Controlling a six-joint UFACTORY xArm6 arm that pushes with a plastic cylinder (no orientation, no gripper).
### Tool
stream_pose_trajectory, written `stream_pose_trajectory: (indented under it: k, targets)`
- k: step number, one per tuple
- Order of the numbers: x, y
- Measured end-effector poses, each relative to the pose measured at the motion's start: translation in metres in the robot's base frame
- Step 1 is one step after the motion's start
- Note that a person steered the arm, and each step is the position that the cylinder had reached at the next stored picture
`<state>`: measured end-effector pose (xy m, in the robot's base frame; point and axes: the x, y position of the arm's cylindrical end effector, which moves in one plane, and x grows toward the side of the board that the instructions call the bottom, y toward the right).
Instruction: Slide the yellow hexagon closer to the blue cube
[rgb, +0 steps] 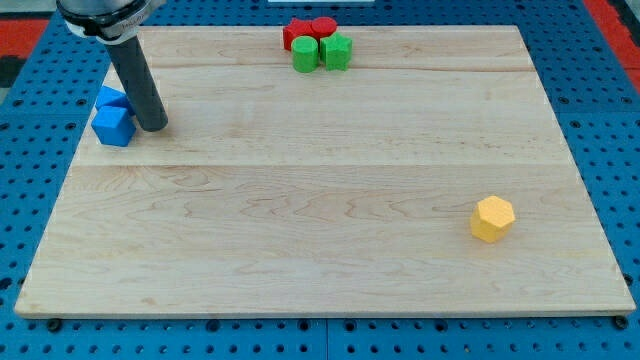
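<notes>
The yellow hexagon (492, 218) lies at the view's lower right of the wooden board (320, 200). A blue cube (114, 125) sits at the view's upper left, with a second blue block (110, 98) touching it just above. My tip (154, 127) rests on the board right beside the blue cube, on its right side. The dark rod rises from there toward the view's top left. The tip is far from the yellow hexagon.
Two red blocks (308, 29) and two green blocks (322, 52) cluster at the top middle of the board. The board lies on a blue pegboard surface (600, 120).
</notes>
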<state>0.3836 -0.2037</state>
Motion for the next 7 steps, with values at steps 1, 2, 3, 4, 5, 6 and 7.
stream_pose_trajectory:
  k: [1,2,3,4,5,6,7]
  targets:
    - [0.0,0.036]
    - [0.0,0.122]
    - [0.012,0.22]
    - [0.029,0.317]
    - [0.056,0.402]
    - [0.122,0.429]
    - [0.165,0.414]
